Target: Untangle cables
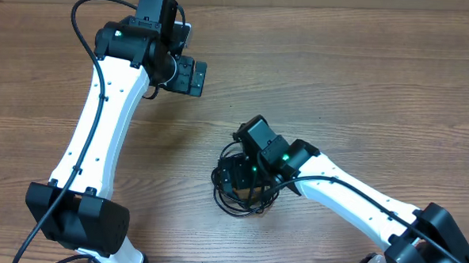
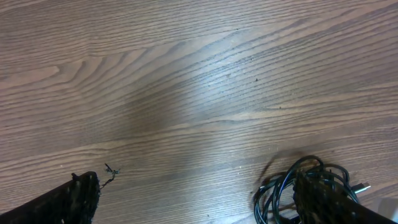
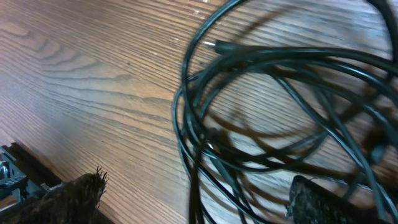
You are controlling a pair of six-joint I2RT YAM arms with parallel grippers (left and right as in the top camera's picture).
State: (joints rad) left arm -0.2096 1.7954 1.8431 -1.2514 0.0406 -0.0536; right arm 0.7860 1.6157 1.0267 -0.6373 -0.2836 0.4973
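The cables (image 1: 243, 197) lie as a tangled coil of thin black cords on the wooden table, just right of centre. My right gripper (image 1: 237, 178) hangs right over the coil. In the right wrist view its fingers (image 3: 199, 194) are open, with several strands of the cables (image 3: 261, 93) running between them and a plug end (image 3: 221, 45) at the top of the loop. My left gripper (image 1: 191, 76) is far from the coil, at the upper left. In the left wrist view it is open and empty (image 2: 199, 190), and the cables (image 2: 283, 190) show behind its right finger.
The wooden table (image 1: 340, 73) carries nothing else. The left arm (image 1: 99, 133) runs from the bottom left up to the far edge, with its own thick black wiring. The right arm (image 1: 358, 202) comes in from the bottom right. A metal rail (image 3: 15, 168) shows at the right wrist view's lower left.
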